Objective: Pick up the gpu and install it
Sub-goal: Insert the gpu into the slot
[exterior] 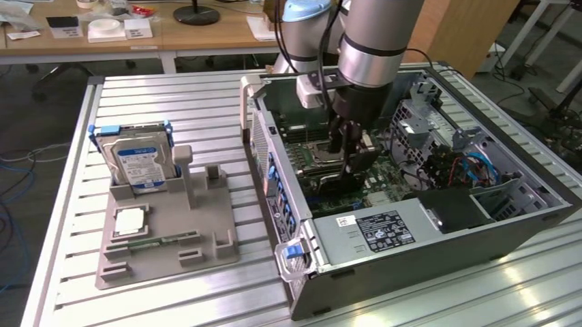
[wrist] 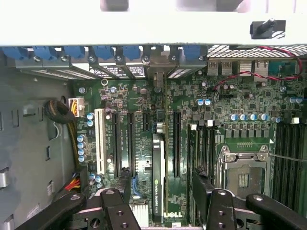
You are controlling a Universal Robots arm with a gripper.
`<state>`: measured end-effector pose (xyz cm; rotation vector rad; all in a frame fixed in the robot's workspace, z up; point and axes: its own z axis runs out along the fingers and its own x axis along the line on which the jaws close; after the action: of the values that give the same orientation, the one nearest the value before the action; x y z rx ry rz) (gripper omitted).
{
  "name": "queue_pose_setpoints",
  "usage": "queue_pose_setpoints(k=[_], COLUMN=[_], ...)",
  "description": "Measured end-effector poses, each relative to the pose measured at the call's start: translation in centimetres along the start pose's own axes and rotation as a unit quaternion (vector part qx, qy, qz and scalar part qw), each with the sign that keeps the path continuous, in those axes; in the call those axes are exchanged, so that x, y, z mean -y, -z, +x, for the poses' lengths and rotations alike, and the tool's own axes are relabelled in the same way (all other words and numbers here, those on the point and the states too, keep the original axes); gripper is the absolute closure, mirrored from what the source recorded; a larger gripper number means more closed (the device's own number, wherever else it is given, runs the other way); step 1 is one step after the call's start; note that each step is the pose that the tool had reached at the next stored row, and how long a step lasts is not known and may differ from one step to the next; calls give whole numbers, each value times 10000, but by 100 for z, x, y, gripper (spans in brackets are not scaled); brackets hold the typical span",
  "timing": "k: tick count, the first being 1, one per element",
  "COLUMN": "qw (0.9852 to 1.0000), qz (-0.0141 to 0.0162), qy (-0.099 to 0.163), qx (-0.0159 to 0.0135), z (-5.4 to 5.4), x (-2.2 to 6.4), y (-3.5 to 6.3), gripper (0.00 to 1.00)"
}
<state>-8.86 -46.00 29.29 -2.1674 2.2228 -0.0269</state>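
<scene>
Gpu (wrist: 158, 179) stood edge-on in motherboard (wrist: 144, 129) slot, near end cut off, gripper (wrist: 160, 211) just above it, jaws spread wide, nothing held, fingertips (wrist: 204, 189) partly cropped.

The exterior view looked down obliquely from farther off at the open grey computer case (exterior: 437, 238). The wrist view faced its green motherboard (wrist: 192, 120) closely; both shared that board.

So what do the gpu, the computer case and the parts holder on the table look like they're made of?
gpu: dark matte circuit board standing edge-on in its slot, printed lettering along it.
computer case: grey sheet metal, judging by thin folded edges and punched vents.
parts holder: dull grey, blocky, uniform; probably plastic, perhaps printed.
</scene>
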Motion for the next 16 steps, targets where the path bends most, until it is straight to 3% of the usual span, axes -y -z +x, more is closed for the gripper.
queue_pose_setpoints(k=[10,16], qw=[10000,10000], qz=[0,0], qy=[0,-1], qx=[-6,-6], z=[-2,-71], x=[3,1], y=[48,47], gripper=[36,36])
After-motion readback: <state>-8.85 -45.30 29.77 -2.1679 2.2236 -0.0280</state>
